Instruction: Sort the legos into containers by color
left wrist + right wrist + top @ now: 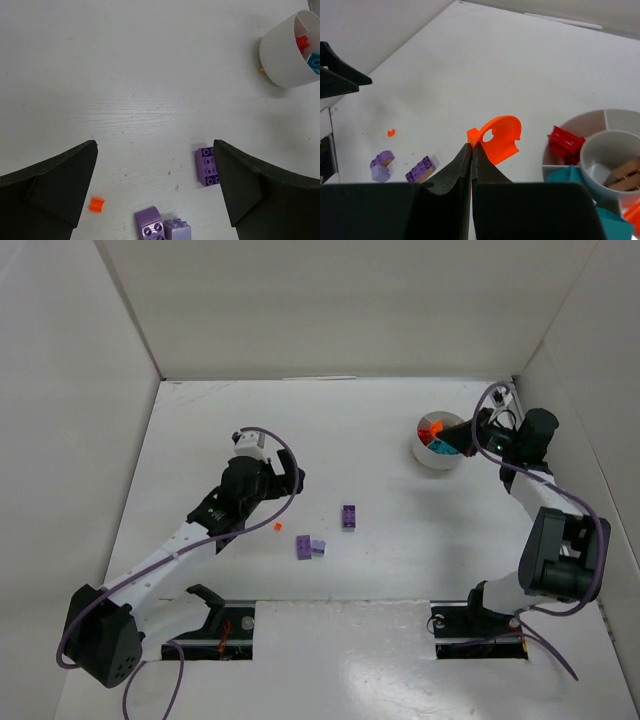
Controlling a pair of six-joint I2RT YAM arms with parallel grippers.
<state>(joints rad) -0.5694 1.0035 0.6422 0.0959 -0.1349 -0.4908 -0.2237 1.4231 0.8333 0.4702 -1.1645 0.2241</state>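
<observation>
3 purple legos [207, 166]; L pincer [155, 146] wide, empty; R pincer [471, 146] tight on orange lego [499, 137]

table [380, 430] white | far-right corner: round white dish [436, 462] | middle: purple lego [348, 517] | nearer edge: two touching purple legos [309, 547] | left of these: tiny orange lego [278, 527]

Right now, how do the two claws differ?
The left gripper is wide open; the right gripper is shut. The left gripper holds nothing; the right gripper pinches an orange piece. The left gripper is near purple bricks; the right gripper is by the dish. Both have two black fingers.
</observation>
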